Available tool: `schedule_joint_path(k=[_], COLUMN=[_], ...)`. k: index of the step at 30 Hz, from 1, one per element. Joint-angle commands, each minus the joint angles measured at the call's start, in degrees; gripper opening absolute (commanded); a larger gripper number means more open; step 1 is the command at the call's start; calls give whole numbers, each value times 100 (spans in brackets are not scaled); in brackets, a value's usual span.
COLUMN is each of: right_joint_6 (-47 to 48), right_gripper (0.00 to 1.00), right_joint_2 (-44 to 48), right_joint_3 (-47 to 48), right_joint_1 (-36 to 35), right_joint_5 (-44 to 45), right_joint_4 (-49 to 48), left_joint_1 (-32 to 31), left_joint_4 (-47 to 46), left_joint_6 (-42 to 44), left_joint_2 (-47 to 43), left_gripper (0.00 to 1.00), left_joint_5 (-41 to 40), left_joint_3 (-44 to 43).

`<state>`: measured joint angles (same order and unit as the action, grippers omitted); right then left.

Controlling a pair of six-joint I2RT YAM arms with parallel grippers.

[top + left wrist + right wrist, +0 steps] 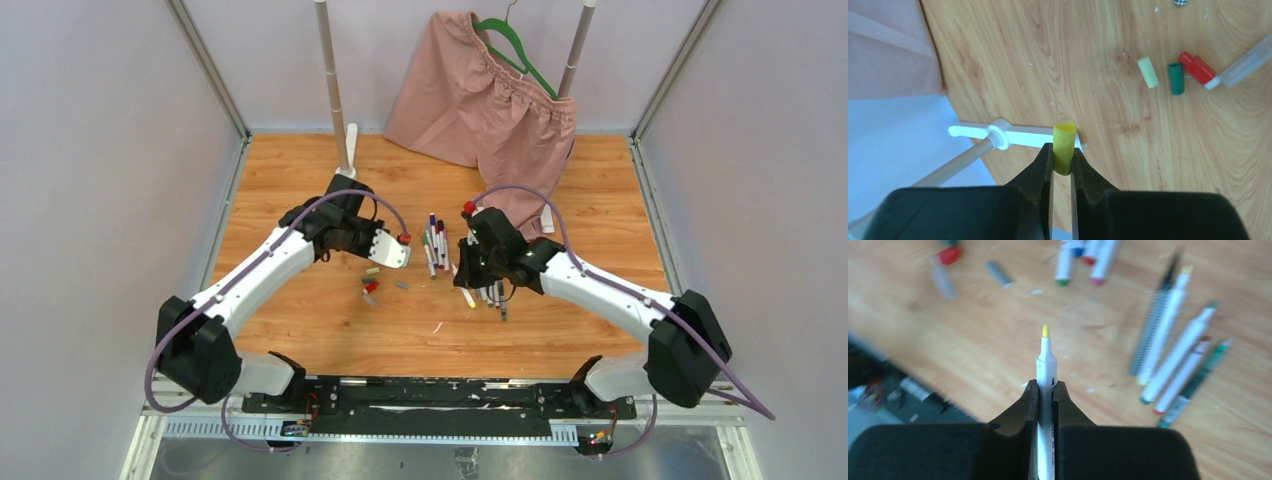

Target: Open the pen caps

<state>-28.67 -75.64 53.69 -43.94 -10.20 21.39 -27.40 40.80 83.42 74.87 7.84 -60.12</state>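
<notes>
Looking from the near edge of the desk [330, 335] outward, what does the right claw [1046, 390] have?

It is clenched on a white pen [1046, 362]. The cap is off and the bare yellow tip points away from the wrist. From above, that claw hangs just right of the desk's middle, over a bunch of pens [492, 296] lying side by side.

And to the left of those?

A few small things lie on the wood, left of the middle. A pale cap [1148, 72] and a green cap [1176, 78] lie loose just beside each other. A red cap [1198, 69] sits on a clear-barrelled pen [1248, 62], close against the green one; I cannot tell if they touch.

The left claw [1062, 160]?

It is a little farther in and above the wood. It is grasping a yellow cap [1064, 145] between its fingertips, with the open mouth facing away from the wrist.

Any more pens?

A row of pens [436, 240] with coloured ends lies between the two claws, at the middle of the desk.

And the far edge?

Two poles [330, 80] stand there. Pink shorts [490, 100] hang down to the far edge, right of centre, with a green hanger [520, 50] at the waistband. In the left wrist view, a white foot [1013, 134] at the base of a pole shows behind the yellow cap.
</notes>
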Motion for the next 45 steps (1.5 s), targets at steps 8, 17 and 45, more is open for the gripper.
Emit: schedule_joint_path(k=[8, 17, 45], right_joint_6=[-147, -299, -570], right_gripper=[0, 0, 26], right_joint_2=[-1579, -2276, -1204], right_joint_3=[-29, 271, -160], right_joint_1=[53, 57, 66], right_joint_5=[2759, 2525, 2506], right_joint_4=[-791, -1191, -1303], left_joint_1=[-156, -160, -492], left_joint_4=[-268, -312, -798], left_joint_6=[-1496, -1653, -2312], left_joint_2=[772, 916, 1335], left_gripper=[0, 6, 29], left_joint_5=[291, 869, 823], left_joint_3=[-18, 259, 524])
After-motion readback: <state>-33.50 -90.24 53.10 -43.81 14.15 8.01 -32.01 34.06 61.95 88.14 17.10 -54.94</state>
